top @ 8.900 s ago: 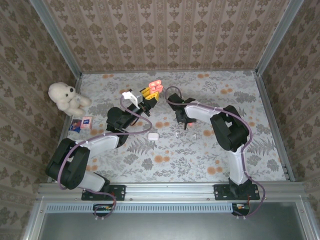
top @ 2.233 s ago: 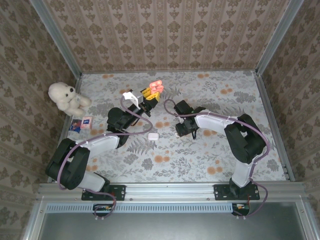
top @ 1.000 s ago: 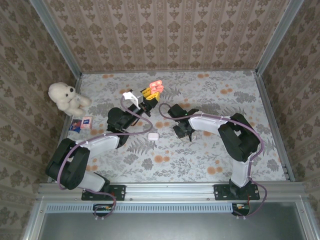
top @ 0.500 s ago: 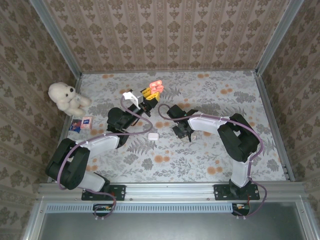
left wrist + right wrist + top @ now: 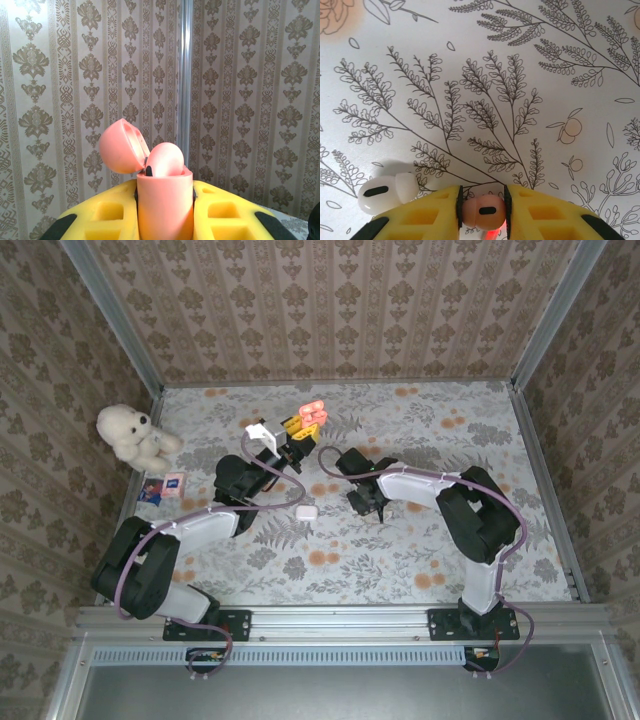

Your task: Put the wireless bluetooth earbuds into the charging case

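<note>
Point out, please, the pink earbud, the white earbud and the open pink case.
pink earbud (image 5: 482,211): right wrist view, middle of its body.
white earbud (image 5: 387,193): right wrist view, middle of its body.
pink case (image 5: 165,212): left wrist view, front of its lower half.

A staged robot test booth: wallpapered panels (image 5: 330,310), aluminium frame posts (image 5: 112,315), floral table cover (image 5: 400,555).

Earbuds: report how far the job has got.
Done: the left gripper holds the pink case upright, lid open. In hand: the right gripper pinches a pink earbud. Left: seating it in the case; a white earbud lies loose on the table beside it.
</note>
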